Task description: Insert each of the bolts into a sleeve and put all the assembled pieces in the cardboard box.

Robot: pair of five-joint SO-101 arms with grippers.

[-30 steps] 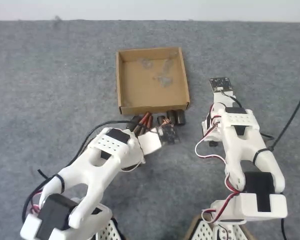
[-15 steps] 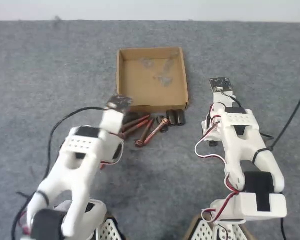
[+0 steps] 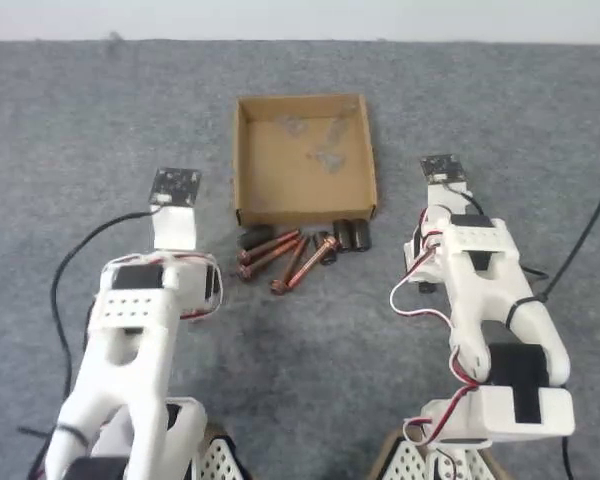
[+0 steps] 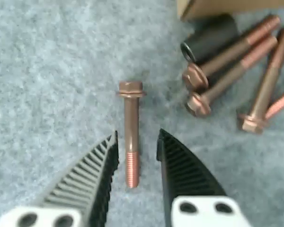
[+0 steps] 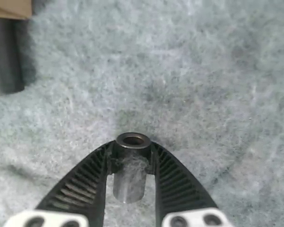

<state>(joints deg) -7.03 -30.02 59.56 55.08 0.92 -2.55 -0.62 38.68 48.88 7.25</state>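
A lone copper bolt (image 4: pixel 130 118) lies on the grey carpet, its threaded end between the fingers of my left gripper (image 4: pixel 136 142), which is open and not touching it. Several more bolts (image 3: pixel 285 257) and black sleeves (image 3: pixel 351 235) lie in a heap just in front of the cardboard box (image 3: pixel 242 160); one sleeve (image 4: pixel 210 40) sits under two bolt shafts. My right gripper (image 5: pixel 131 149), to the right of the box, is shut on a black sleeve (image 5: pixel 130 177) whose open bore faces up toward the camera.
Another sleeve (image 5: pixel 4 56) lies by the box corner (image 5: pixel 9 5) ahead of the right gripper. The left arm (image 3: pixel 140 300) stands left of the heap, the right arm (image 3: pixel 480 280) right of it. Bare carpet surrounds the box.
The left arm has swung from over the heap out to the left, uncovering the bolts and sleeves. The right arm has kept still with its sleeve.
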